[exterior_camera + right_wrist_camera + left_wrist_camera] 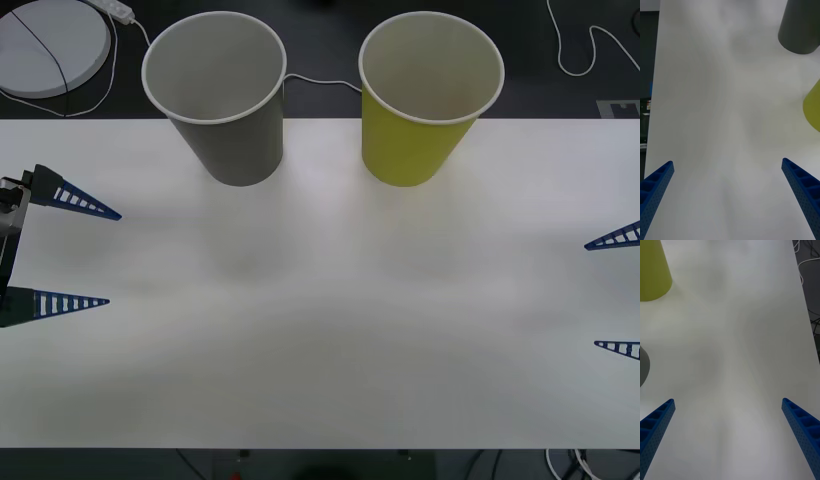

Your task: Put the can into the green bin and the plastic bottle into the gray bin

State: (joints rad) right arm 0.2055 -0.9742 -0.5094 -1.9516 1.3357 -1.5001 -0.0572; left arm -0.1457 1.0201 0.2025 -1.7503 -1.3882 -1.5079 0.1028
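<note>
Two bins upright, mouths up to receive drops: gray bin [218, 95] ahead of left gripper [88, 257], green bin [425, 95] ahead of right gripper [618, 293] | both jaws spread, empty, flanking bare desk [330, 320] | can, bottle: not located.

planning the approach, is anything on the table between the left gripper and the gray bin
Nothing visible does. The left gripper hangs open at the table's left edge, and only bare white tabletop lies between it and the gray bin at the far edge. The green bin stands off to the side.
</note>
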